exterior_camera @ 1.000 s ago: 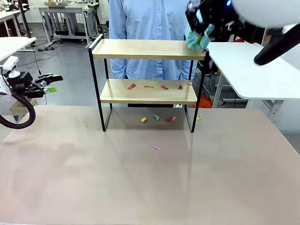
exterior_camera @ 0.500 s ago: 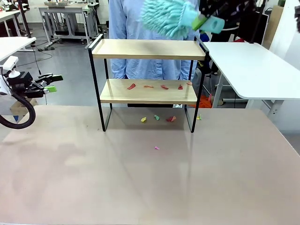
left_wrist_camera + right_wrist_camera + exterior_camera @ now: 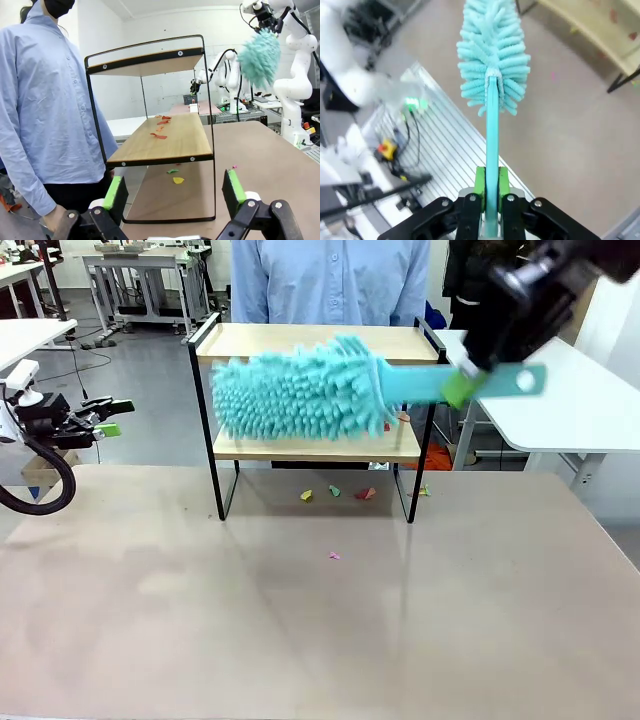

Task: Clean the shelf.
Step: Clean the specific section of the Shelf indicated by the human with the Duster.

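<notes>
Beige tabletop [image 3: 300,620], shelf [image 3: 310,343] near right hand [image 3: 490,182] gripping teal duster [image 3: 300,395], left hand [image 3: 174,190] wide

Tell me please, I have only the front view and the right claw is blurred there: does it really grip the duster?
Observer: Yes. In the right wrist view the right claw is shut on the teal handle of the duster, with a green pad on each side.
Operator: The duster hides the lower board from me. Is something lying on it?
Observer: In the left wrist view, red scraps lie on the lower board of the shelf.
Operator: And the left claw?
Observer: The left claw is open. Its pads stand wide apart with nothing between them.
</notes>
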